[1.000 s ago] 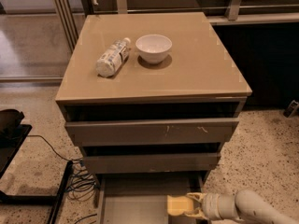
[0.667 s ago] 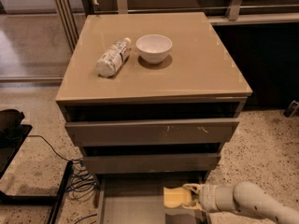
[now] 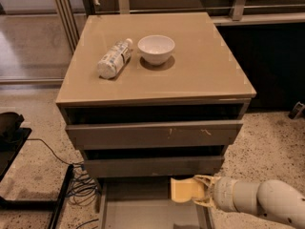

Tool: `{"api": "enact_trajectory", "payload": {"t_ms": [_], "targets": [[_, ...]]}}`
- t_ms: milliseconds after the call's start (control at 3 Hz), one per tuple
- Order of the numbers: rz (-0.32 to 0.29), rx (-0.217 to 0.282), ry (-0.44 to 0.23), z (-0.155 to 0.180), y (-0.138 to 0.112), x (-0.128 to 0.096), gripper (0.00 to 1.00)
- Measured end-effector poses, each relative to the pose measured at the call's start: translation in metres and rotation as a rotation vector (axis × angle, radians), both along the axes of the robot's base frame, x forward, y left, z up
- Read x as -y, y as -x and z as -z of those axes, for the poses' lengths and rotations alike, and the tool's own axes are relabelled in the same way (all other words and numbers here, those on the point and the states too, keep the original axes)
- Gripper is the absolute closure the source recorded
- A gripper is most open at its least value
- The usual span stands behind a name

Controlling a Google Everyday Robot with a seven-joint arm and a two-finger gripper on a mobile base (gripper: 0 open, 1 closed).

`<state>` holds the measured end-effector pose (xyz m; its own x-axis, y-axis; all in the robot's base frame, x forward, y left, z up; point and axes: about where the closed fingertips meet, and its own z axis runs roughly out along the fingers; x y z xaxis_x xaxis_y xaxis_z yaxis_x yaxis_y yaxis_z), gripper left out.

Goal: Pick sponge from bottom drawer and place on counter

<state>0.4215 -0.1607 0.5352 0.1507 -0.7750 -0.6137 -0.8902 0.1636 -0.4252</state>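
The pale yellow sponge [image 3: 184, 190] is held in my gripper [image 3: 202, 191], which reaches in from the lower right. The sponge hangs above the open bottom drawer [image 3: 143, 213], just below the front of the middle drawer. The drawer's grey floor shows under it. The glossy taupe counter [image 3: 200, 75] is the cabinet's top, above and behind the gripper.
A white bowl [image 3: 156, 48] and a lying plastic bottle [image 3: 114, 58] sit on the counter's back left part. Two upper drawers [image 3: 152, 135] stand slightly open. Black equipment and cables [image 3: 28, 175] lie on the speckled floor at the left.
My gripper has lifted the sponge up out of the bottom drawer, and it now sits higher, near the middle drawer's front.
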Motion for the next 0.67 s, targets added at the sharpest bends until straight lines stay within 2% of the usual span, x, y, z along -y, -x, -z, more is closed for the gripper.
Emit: {"api": "enact_trajectory", "payload": {"t_ms": [333, 667], "targets": [[0.022, 0.040, 0.030, -0.0668, -0.0018, 0.0202, 1.00], [0.022, 0.040, 0.030, -0.0668, -0.0018, 0.0202, 1.00]]}}
